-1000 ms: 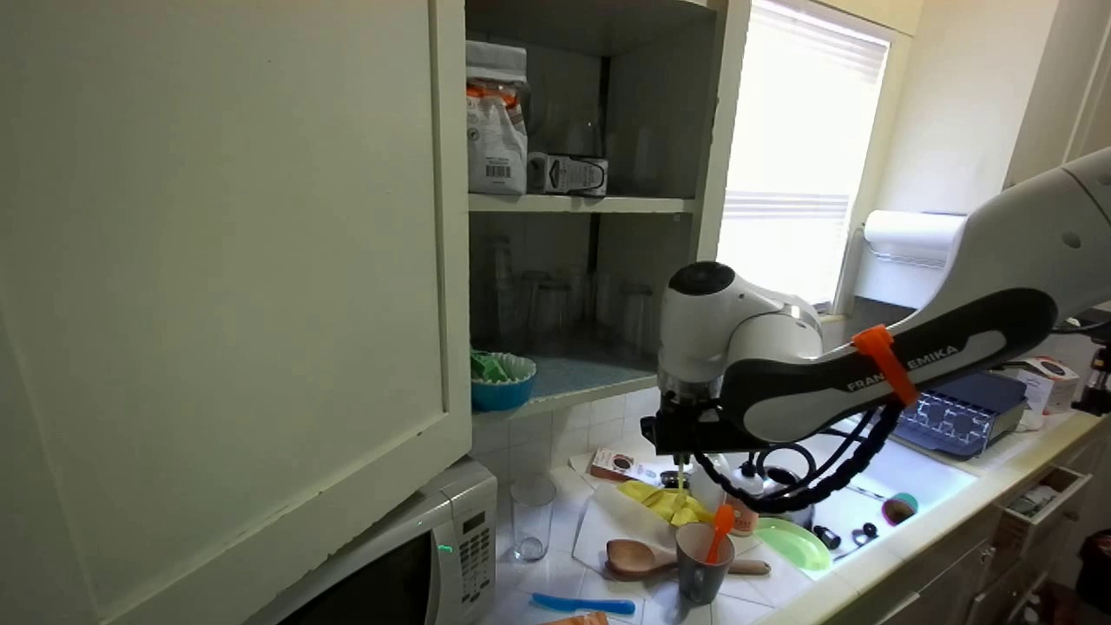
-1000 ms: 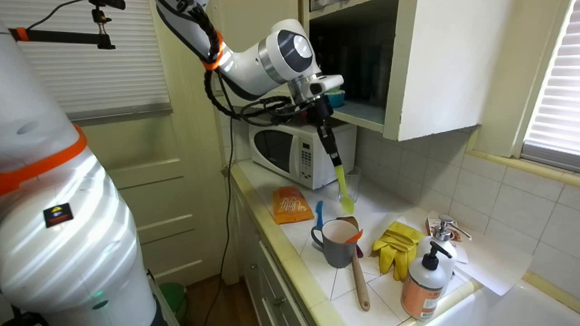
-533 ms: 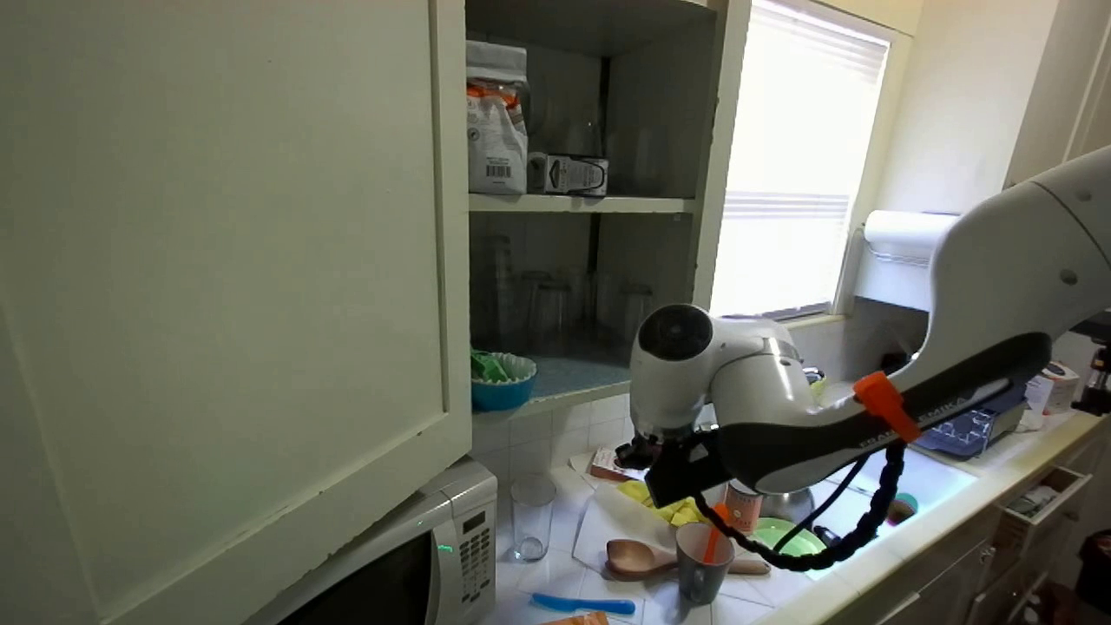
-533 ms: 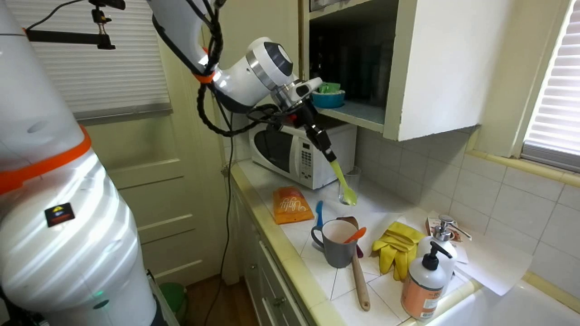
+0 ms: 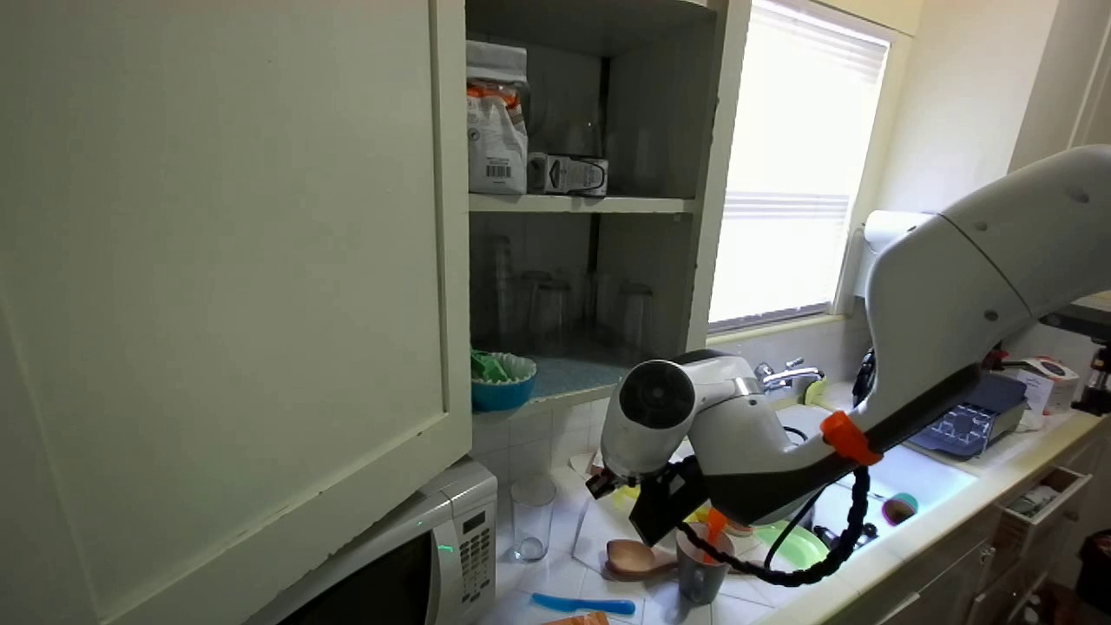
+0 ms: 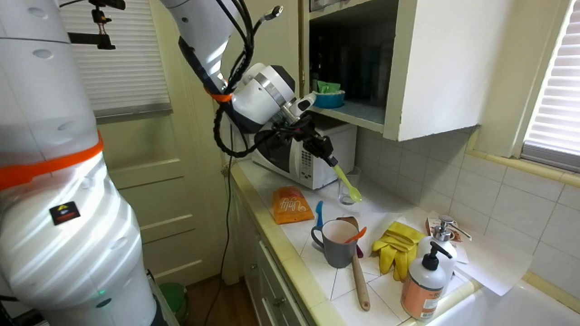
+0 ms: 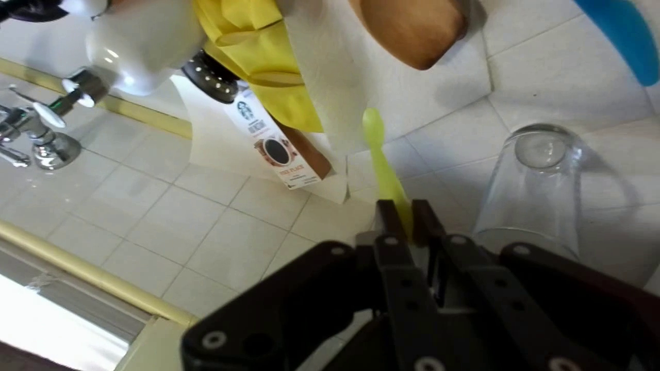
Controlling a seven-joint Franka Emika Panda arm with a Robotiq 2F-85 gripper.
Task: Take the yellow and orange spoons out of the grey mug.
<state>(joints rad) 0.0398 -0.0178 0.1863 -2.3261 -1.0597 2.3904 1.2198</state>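
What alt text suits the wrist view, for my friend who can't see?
A black gripper pinches a yellow spoon by its handle above a tiled counter. Yellow gloves and a wooden spoon lie near the top, a clear glass at right.

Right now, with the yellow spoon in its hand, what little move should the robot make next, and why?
Probably lower the yellow spoon onto the counter: the hand grips it, seemingly in the air, clear of the grey mug, and the orange spoon leans inside.
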